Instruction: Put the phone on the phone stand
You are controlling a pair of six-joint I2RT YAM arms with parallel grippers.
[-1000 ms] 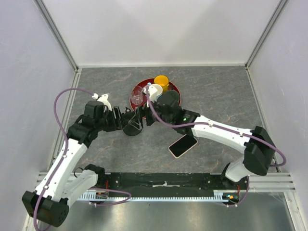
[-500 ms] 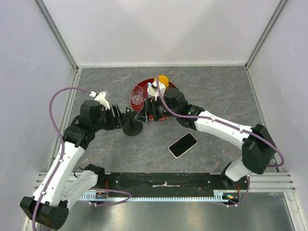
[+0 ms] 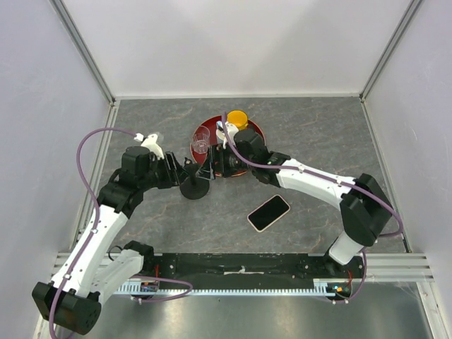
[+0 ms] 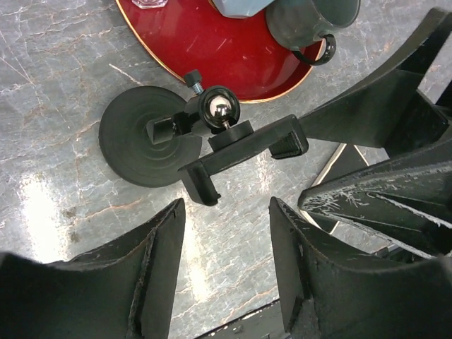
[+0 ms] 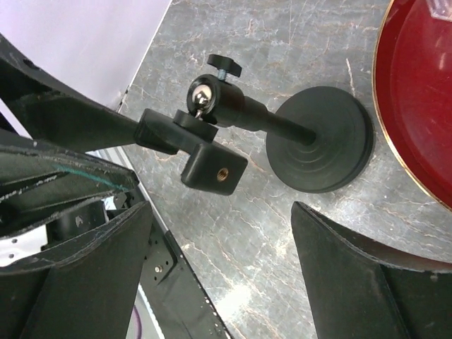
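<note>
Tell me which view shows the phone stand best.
Left wrist: the phone stand sits central, base, ball joint and clamp clear. Right wrist shows less of the clamp. Top external shows it small.

stand (image 3: pixel 194 186) just near-left of tray (image 3: pixel 257 135), prob not touching; phone (image 3: pixel 268 212) nearer, rightward.

Overhead view downward; both wrist views close on the phone stand (image 4: pixel 219 113) (from opposite sides).

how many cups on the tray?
4 visible: clear glass, tray's left; orange cup, far edge; dark mug, rim by phone stand; pale blue cup, beside the dark mug. Right arm may hide more.
</note>
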